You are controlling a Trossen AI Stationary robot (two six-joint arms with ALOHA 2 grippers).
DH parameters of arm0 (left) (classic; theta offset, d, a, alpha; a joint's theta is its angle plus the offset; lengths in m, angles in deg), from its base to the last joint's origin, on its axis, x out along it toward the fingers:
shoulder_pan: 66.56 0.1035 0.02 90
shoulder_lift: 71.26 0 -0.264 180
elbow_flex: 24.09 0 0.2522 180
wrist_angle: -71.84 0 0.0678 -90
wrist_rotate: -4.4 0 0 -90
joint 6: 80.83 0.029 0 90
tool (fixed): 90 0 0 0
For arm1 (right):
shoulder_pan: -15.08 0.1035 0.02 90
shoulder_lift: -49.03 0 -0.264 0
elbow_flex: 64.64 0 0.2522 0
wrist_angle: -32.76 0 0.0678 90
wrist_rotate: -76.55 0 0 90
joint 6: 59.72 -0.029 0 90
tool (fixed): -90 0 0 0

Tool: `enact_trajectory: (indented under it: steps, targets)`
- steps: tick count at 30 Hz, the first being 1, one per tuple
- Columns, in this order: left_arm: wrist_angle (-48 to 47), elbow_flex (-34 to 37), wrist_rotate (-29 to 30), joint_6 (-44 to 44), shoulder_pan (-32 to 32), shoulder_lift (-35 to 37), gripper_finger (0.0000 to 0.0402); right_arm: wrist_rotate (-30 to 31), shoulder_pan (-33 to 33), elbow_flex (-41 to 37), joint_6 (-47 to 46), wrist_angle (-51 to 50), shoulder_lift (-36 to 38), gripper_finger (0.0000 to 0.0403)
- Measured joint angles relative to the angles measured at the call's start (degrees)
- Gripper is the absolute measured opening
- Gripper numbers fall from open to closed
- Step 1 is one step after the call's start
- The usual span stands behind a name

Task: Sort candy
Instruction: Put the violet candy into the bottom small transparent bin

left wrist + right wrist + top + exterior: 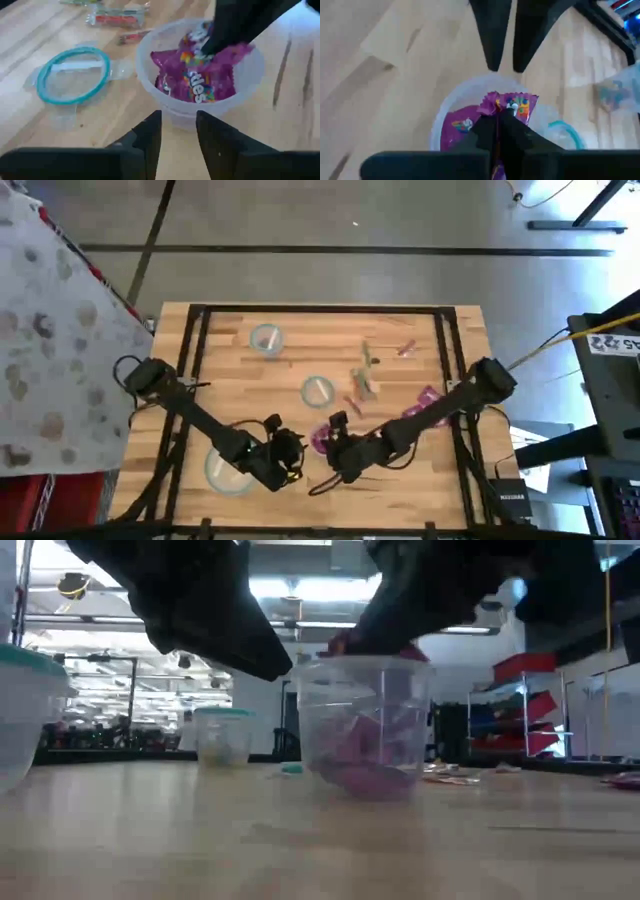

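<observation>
Wooden butcher-block table (240,380), pale planks with visible grain, dark frame bars running down both sides.

Right gripper (497,117) sits over a clear plastic bowl (150,55) at about 6 o'clock on the table in the high view. Its two dark fingers are clenched on a magenta packet (512,105), glossy crinkled foil with a serrated top edge, held upright above the bowl mouth. More magenta packets (200,82) lie crumpled inside the bowl, printed with multicoloured lettering. Low view shows the bowl as straight-walled and translucent, purple mass at its bottom.

Left gripper (178,132) is at about 7 o'clock from the table centre, just beside that bowl, pointing at its wall. Its blunt dark fingers are parted with a narrow gap and grasp nothing.

Round clear lid (73,75) with a teal ring lies flat on the wood beside the bowl, tabs at its edge.

Thin wrapped sticks (365,375), reddish and greenish, lie loose at about 2 o'clock from the centre; one pink piece (405,348) farther out. A loose magenta packet (425,400) lies at 3 o'clock, under the right arm.

Other round clear containers: one at 11 o'clock (266,338), one near the centre (318,390), one at 8 o'clock (222,470) partly under the left arm
</observation>
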Motion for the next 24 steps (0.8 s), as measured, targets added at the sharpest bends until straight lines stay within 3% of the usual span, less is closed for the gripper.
enact_trajectory:
  steps: [9,14,19,24]
  targets:
    - [0.1,0.0,0.0,0.0,0.0,0.0,0.0107,0.0,-0.5,1.0,-0.1,-0.7,0.8,0.0128]
    - [0.1,0.0,0.0,0.0,0.0,0.0,0.0107,0.0,-0.5,7.3,0.0,-9.4,1.1,0.0166]
    - [0.0,0.0,0.0,0.0,-0.1,0.0,0.0107,-4.1,-1.3,11.1,-1.4,-13.3,1.3,0.0160]
    - [0.0,0.0,0.0,0.0,-0.4,0.0,0.0107,-14.1,-4.8,8.6,-7.8,-13.0,1.0,0.0097]
